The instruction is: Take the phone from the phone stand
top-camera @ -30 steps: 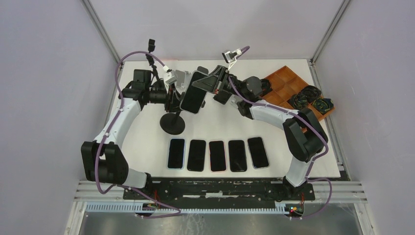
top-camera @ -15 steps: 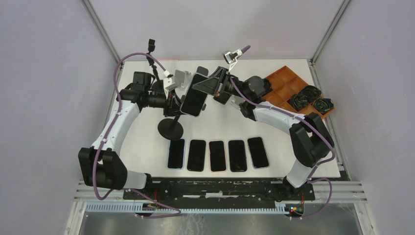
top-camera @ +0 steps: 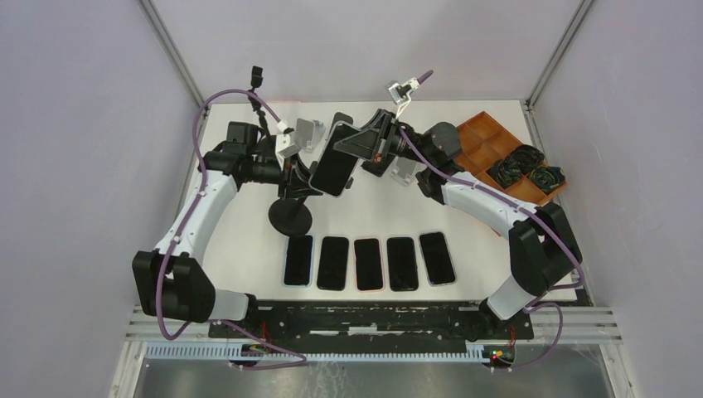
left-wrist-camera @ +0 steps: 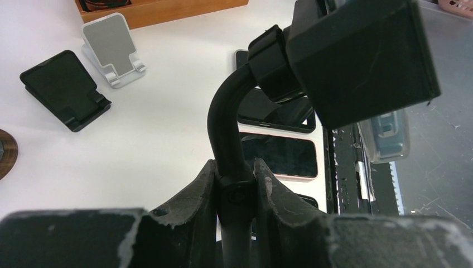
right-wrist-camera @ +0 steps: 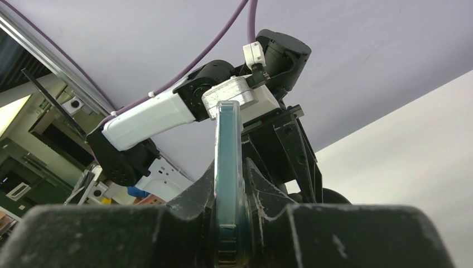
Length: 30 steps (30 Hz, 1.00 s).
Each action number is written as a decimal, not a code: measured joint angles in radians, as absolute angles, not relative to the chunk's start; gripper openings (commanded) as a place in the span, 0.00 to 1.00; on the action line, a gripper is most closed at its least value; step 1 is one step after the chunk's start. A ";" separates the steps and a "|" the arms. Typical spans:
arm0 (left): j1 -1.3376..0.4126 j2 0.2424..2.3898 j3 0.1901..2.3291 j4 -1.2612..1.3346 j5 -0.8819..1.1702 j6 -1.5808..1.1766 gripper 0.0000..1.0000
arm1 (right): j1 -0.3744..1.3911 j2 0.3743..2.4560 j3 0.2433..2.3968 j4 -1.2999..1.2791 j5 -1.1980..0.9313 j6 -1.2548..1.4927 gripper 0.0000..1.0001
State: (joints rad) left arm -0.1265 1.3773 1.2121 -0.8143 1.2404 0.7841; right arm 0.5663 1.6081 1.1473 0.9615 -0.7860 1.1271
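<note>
1. Black glass lies nearest: a row of five spare phones (top-camera: 368, 263) at 6 o'clock on the white table (top-camera: 240, 240); the freed phone's path should stay above them.
2. Just beyond the row, at about 8 o'clock, sits the round base of the stand (top-camera: 290, 217); nothing visible fixes it down, so a sideways pull could tip or drag it.
3. The left gripper (left-wrist-camera: 235, 180) is pressed together on the stand's curved neck, bracing it; that hold should stay firm while the other arm pulls.
4. The phone (top-camera: 334, 164) hangs tilted at the stand's head, above the table near 10 o'clock; the right gripper (right-wrist-camera: 228, 184) pinches its thin edge between both fingers.
5. My judgement: draw the phone slowly straight off the head, without twisting; whether the holder (left-wrist-camera: 357, 56) has already let go cannot be told.
6. Farthest, toward 12 o'clock, stand a small black rest (left-wrist-camera: 64, 89) and a silver rest (left-wrist-camera: 111, 50), with a wooden tray (top-camera: 485, 133) at 2 o'clock; swing wide of all three.
</note>
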 measured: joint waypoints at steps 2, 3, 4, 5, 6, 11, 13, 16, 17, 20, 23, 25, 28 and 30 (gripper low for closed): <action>-0.126 1.375 1.212 -0.814 1.240 0.786 0.02 | 0.566 1.608 1.147 0.962 -0.786 1.128 0.00; -0.126 1.372 1.211 -0.814 1.239 0.788 0.02 | 0.566 1.607 1.147 0.962 -0.786 1.128 0.00; -0.126 1.369 1.211 -0.814 1.237 0.791 0.02 | 0.566 1.607 1.147 0.963 -0.786 1.128 0.00; -0.126 1.366 1.209 -0.814 1.235 0.794 0.02 | 0.566 1.607 1.147 0.962 -0.786 1.128 0.00; -0.126 1.364 1.208 -0.814 1.233 0.796 0.02 | 0.566 1.607 1.147 0.962 -0.787 1.128 0.00; -0.126 1.352 1.185 -0.810 1.231 0.815 0.02 | 0.562 1.603 1.148 0.936 -0.801 1.127 0.00; -0.126 1.346 1.172 -0.805 1.227 0.829 0.02 | 0.558 1.603 1.148 0.920 -0.807 1.127 0.00; -0.127 1.335 1.154 -0.796 1.221 0.847 0.02 | 0.548 1.602 1.148 0.899 -0.821 1.128 0.00; -0.127 1.332 1.150 -0.794 1.220 0.853 0.02 | 0.545 1.602 1.148 0.895 -0.827 1.128 0.00; -0.127 1.324 1.145 -0.786 1.221 0.860 0.02 | 0.538 1.596 1.148 0.893 -0.839 1.128 0.00; -0.127 1.319 1.145 -0.783 1.221 0.863 0.02 | 0.524 1.581 1.148 0.888 -0.842 1.127 0.00; -0.127 1.317 1.145 -0.785 1.217 0.869 0.02 | 0.505 1.565 1.148 0.888 -0.838 1.128 0.00; -0.123 1.310 1.127 -0.820 1.171 0.891 0.02 | 0.452 1.539 1.160 0.918 -0.793 1.137 0.00; -0.110 1.312 1.102 -0.856 1.135 0.899 0.02 | 0.387 1.510 1.185 0.951 -0.748 1.140 0.00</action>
